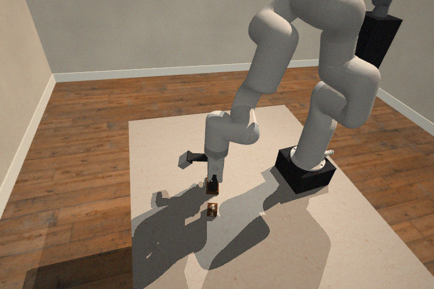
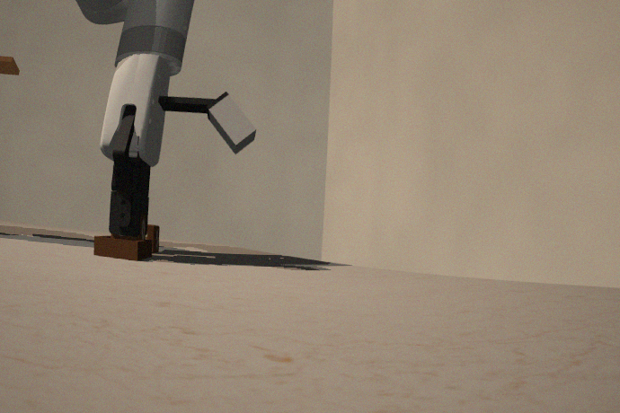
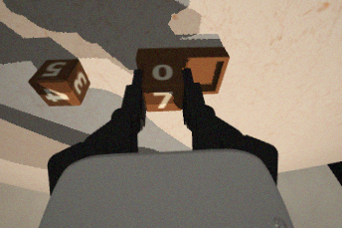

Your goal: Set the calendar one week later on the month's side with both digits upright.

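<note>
"Since the gripper [image 1: 212,186] [image 2: 128,233] [image 3: 163,81] is down at the tray [image 1: 212,193] [image 2: 122,248] [image 3: 225,71], jaw state?"

"Narrowed onto the 0/7 cube [image 2: 144,227] [image 3: 162,74], a finger on each side. 7 on top, 0 on a side face."

"Cube in the tray?"

"Yes, left part in the wrist view; right part shows bare floor. Can't tell if it sits fully down."

"Other cube?"

"Loose cube [image 1: 212,209] [image 2: 154,238] [image 3: 60,83] is on the table [image 1: 168,142] [image 2: 310,338] [image 3: 278,96], outside the tray: near side in the top view, left in wrist. 5, 4 and 3 showing."

"Tray flat?"

"Looks flat on the table. Month's name not readable. Two-cube date not set: one cube is still to go in."
</note>
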You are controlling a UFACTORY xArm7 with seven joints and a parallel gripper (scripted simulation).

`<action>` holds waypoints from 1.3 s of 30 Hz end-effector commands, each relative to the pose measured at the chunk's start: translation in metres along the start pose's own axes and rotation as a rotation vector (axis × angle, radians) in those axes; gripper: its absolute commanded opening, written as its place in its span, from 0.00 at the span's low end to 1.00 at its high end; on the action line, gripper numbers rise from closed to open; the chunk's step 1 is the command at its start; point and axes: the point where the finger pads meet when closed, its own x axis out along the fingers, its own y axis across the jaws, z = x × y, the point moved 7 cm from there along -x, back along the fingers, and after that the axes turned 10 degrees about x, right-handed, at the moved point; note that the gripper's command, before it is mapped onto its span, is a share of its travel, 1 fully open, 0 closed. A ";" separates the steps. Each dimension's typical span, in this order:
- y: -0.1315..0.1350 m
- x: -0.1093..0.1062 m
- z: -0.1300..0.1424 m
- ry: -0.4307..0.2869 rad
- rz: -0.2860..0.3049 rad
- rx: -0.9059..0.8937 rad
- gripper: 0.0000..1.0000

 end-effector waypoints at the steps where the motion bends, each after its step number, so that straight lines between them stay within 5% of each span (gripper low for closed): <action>1: -0.001 -0.006 -0.001 0.003 -0.002 0.000 0.29; 14: 0.000 -0.089 -0.001 0.003 -0.002 0.000 0.29; 39: 0.003 -0.100 -0.002 0.003 -0.002 0.080 0.29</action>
